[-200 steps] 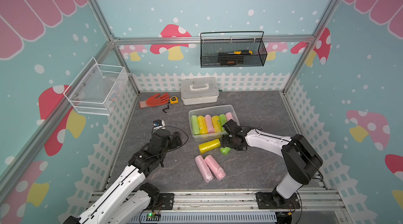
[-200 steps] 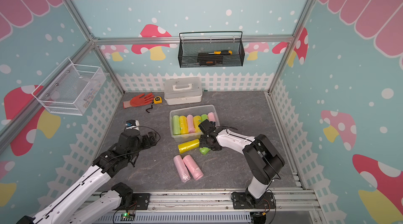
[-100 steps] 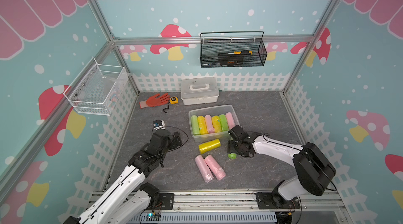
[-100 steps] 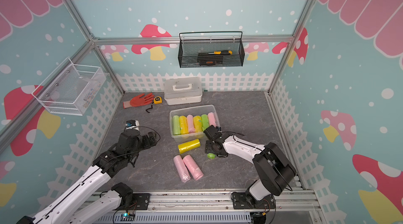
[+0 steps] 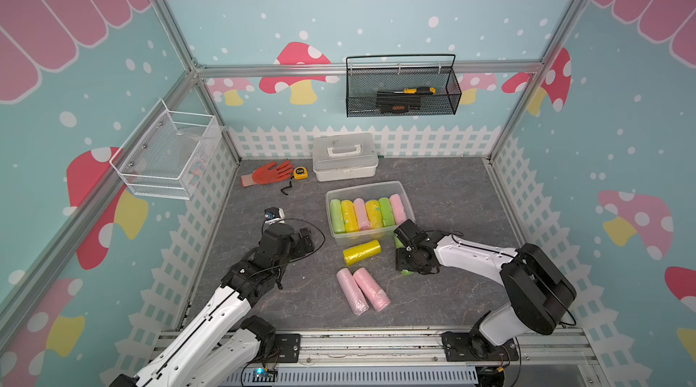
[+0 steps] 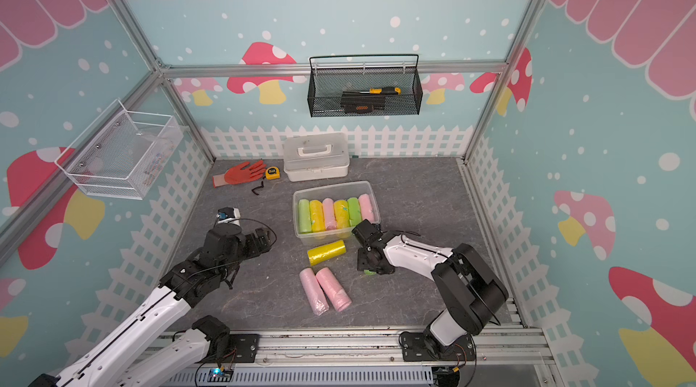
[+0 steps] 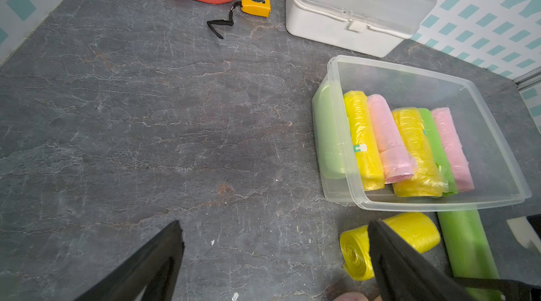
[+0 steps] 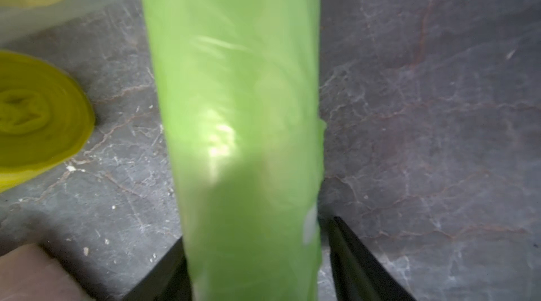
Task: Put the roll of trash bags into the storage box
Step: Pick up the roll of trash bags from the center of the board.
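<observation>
One green roll [image 7: 468,249] lies on the counter [image 5: 452,193] by the box's [image 5: 361,186] near right corner. It looks light, soft, slippery: hold its middle. Right pincer [image 8: 256,235] sits around it; I cannot tell if it squeezes. Left pincer [image 7: 273,223] is wide open, empty.

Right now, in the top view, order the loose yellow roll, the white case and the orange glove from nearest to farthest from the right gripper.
1. loose yellow roll, just beside the right gripper.
2. white case, at the back, middle.
3. orange glove, back left corner.
</observation>
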You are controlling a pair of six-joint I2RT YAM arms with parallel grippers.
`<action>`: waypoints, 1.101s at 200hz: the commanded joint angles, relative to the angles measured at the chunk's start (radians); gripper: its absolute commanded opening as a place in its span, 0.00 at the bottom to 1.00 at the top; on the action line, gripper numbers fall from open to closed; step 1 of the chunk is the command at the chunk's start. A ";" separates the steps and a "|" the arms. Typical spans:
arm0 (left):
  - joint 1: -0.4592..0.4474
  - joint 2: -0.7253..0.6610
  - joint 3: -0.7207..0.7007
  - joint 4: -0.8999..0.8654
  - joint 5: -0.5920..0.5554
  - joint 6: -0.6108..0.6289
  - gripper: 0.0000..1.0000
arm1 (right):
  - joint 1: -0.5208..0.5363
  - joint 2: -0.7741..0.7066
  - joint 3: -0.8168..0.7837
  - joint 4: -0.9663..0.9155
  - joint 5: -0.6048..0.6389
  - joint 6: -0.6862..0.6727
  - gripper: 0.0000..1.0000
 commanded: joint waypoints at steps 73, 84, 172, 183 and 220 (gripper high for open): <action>0.008 -0.010 0.021 -0.006 -0.004 0.001 0.99 | -0.001 -0.126 -0.016 -0.001 0.075 -0.066 0.41; 0.008 -0.010 0.021 -0.007 -0.003 0.002 0.99 | 0.000 -0.130 -0.015 -0.007 0.081 -0.066 0.39; 0.008 -0.017 0.022 -0.006 -0.003 -0.001 0.99 | -0.073 -0.235 -0.072 -0.048 0.127 -0.006 0.27; 0.008 -0.019 0.021 -0.006 -0.003 -0.001 0.99 | -0.095 -0.257 -0.085 -0.048 0.118 -0.006 0.27; 0.008 -0.020 0.024 -0.008 -0.002 -0.001 0.99 | -0.125 -0.355 -0.082 -0.048 0.122 -0.064 0.21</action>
